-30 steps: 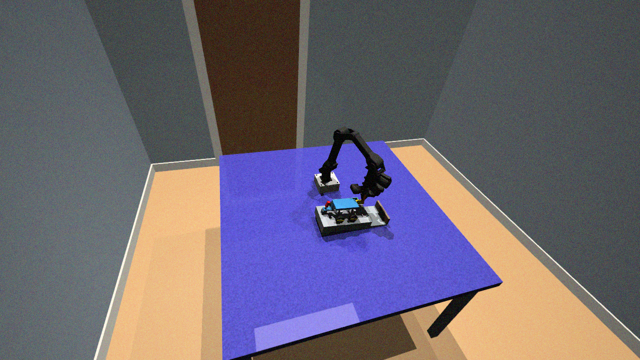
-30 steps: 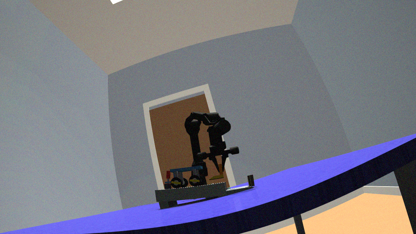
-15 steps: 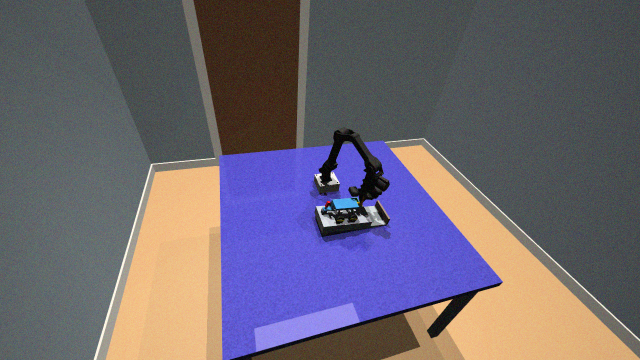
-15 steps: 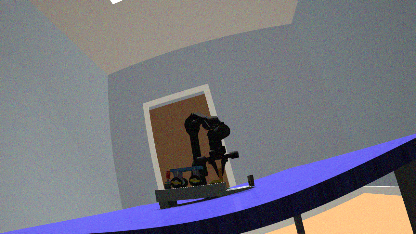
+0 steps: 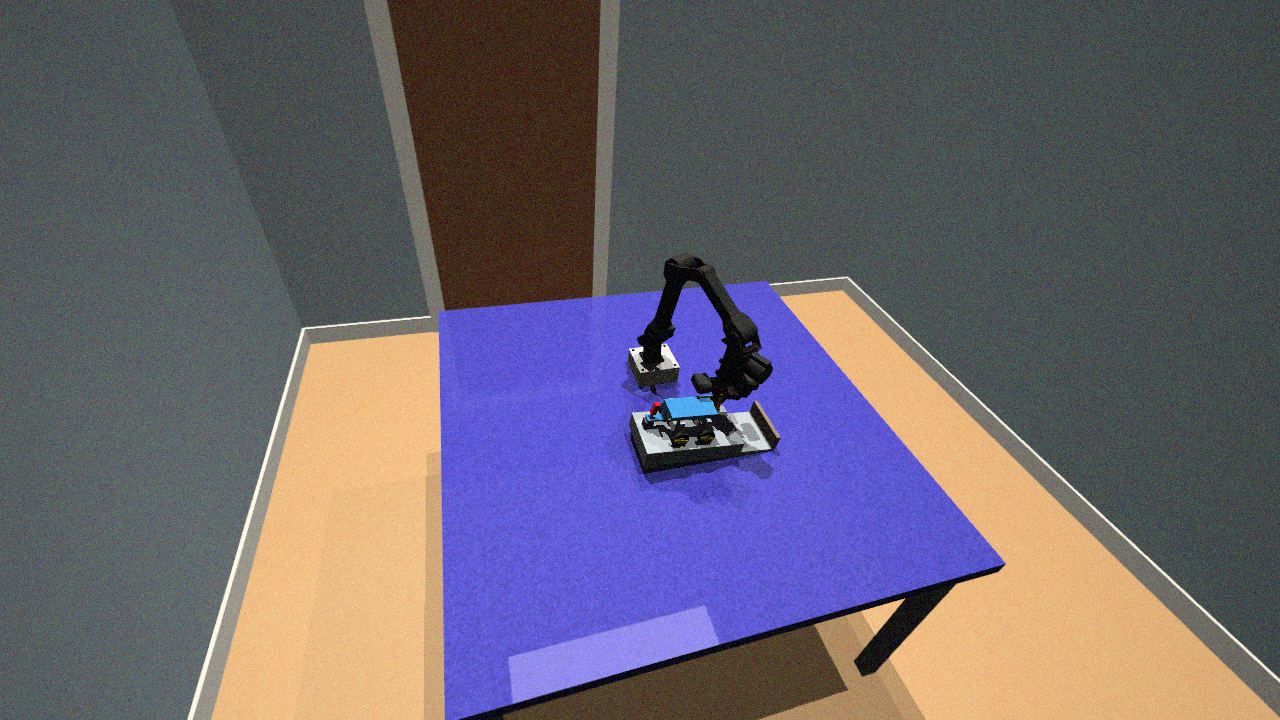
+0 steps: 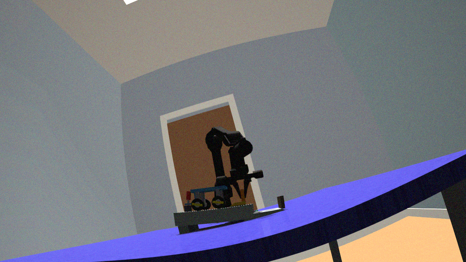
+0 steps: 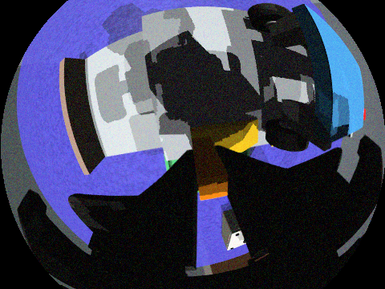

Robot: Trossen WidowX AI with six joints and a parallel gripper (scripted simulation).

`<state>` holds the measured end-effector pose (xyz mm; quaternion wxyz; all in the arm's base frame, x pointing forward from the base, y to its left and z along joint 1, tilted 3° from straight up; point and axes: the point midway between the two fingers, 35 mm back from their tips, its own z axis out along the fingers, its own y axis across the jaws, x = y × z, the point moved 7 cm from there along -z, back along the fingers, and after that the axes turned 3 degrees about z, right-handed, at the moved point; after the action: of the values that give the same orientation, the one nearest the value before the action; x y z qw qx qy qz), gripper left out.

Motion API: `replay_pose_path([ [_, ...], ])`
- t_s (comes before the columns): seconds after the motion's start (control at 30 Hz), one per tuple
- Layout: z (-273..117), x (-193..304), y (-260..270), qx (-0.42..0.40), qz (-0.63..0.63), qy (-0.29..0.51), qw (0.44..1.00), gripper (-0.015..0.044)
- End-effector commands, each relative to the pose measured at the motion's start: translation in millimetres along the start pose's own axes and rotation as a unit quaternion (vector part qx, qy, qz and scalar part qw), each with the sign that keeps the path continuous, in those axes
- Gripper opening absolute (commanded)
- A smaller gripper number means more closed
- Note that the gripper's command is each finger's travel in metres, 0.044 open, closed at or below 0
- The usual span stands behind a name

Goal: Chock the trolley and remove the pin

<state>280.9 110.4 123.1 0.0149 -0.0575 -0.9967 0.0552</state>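
Observation:
My gripper point(image 5: 718, 404) point(image 6: 243, 197) point(image 7: 204, 153) is shut on the orange handle of the yellow chock point(image 6: 239, 203) point(image 7: 248, 136). The chock is low over or on the ramp point(image 5: 693, 457) point(image 6: 213, 216) point(image 7: 208, 28), downhill of the trolley; contact with the ramp cannot be told. In the wrist view a small gap shows between it and the nearest wheel point(image 7: 286, 136). The blue-topped trolley point(image 5: 690, 407) point(image 6: 208, 189) point(image 7: 349, 80) stands on the ramp. The red-headed stop pin point(image 5: 656, 408) point(image 6: 188, 195) point(image 7: 365, 115) stands at its uphill end. Only slivers of the green tray point(image 7: 173, 164) show, behind the ramp.
An upright end board point(image 5: 765, 425) point(image 6: 281, 202) point(image 7: 74, 116) closes the low end of the ramp. The white arm base point(image 5: 654, 367) point(image 7: 236, 239) stands behind the ramp on the blue table point(image 5: 554, 537).

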Motion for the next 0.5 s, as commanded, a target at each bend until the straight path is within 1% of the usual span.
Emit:
replay_pose_path([
  [0.0,0,0,-5,0.001,-0.001,-0.002,1.000,0.0000],
  [0.47,0,0,-14,-0.002,0.000,0.000,1.000,0.0000],
])
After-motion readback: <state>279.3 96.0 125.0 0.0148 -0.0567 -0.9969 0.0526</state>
